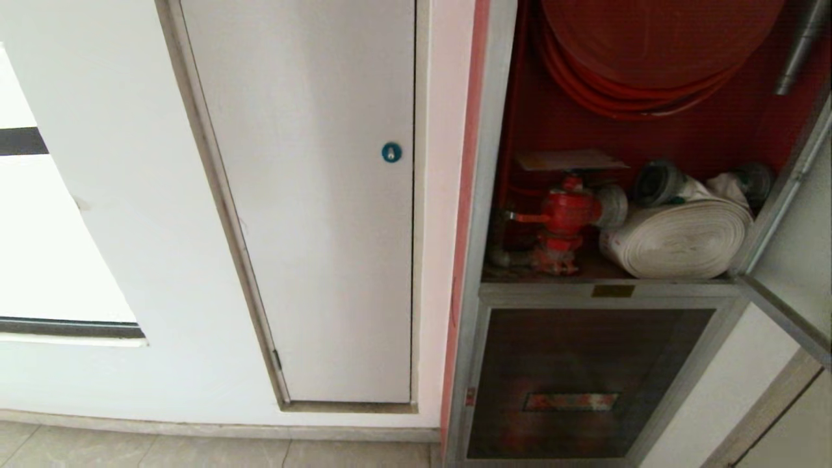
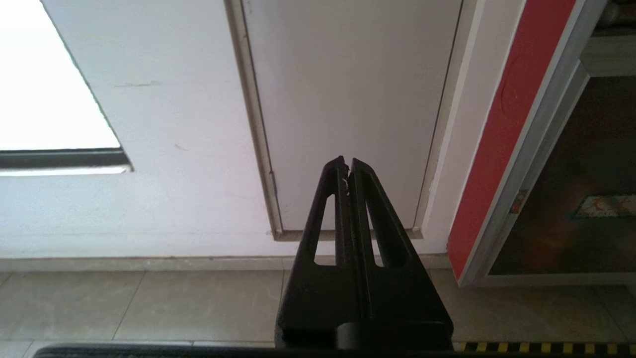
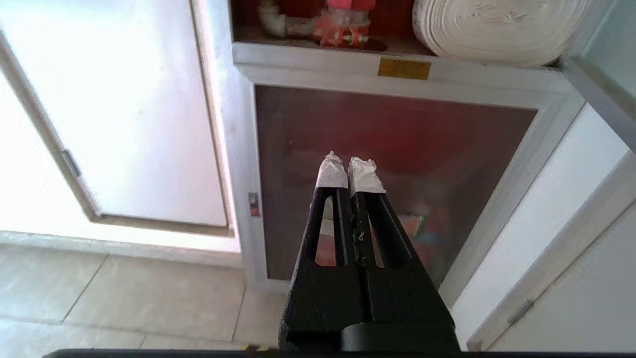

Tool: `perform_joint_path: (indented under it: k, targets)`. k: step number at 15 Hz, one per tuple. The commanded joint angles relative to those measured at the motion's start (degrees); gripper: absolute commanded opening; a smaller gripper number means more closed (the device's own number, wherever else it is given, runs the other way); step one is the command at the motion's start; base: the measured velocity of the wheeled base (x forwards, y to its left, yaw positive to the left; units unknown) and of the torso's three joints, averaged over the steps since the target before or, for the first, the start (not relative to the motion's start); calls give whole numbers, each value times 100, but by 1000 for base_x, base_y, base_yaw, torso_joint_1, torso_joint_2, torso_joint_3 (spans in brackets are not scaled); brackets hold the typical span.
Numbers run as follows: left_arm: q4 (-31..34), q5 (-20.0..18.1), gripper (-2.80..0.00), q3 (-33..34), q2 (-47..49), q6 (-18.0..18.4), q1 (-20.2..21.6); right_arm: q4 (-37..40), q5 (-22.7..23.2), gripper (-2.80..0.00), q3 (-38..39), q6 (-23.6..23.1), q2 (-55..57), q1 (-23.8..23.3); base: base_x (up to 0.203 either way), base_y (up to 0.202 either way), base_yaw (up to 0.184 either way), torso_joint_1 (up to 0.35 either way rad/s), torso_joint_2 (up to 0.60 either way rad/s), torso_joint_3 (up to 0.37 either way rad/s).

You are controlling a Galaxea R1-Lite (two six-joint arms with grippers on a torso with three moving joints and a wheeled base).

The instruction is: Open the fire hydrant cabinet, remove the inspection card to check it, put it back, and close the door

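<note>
The fire hydrant cabinet [image 1: 484, 195] stands open, red inside. Its door [image 1: 780, 312] is swung out to the right. The inspection card [image 1: 569, 160] lies flat on top of the red valve [image 1: 565, 214], beside the white rolled hose [image 1: 682, 237] and under the red hose reel [image 1: 650, 45]. Neither arm shows in the head view. My right gripper [image 3: 348, 164] is shut and empty, low in front of the cabinet's lower dark panel [image 3: 397, 164]. My left gripper [image 2: 347, 164] is shut and empty, facing the white wall panel [image 2: 348, 99].
A plain white panel with a blue round lock [image 1: 390, 152] sits left of the cabinet. Below the open compartment is a smaller dark glass panel with a reddish label [image 1: 572, 401]. A tiled floor [image 1: 195, 452] runs along the wall, and a window [image 1: 39, 247] is at far left.
</note>
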Motion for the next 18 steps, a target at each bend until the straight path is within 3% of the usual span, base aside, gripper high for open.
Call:
perform_joint_path:
  k: [1,10,18]
  targets:
    - [-1,-5,-280,9,5,0,3,-1,1,-280,7,-3,9,2,-196,0,1,-1,2,6]
    - [-1,2,-280,9,5,0,-6,2,0,-280,2,-3,9,2,-183,0,0,2,1,3]
    - [-1,2,-280,9,5,0,3,6,5,-280,9,-3,9,2,0,0,0,0,0,0]
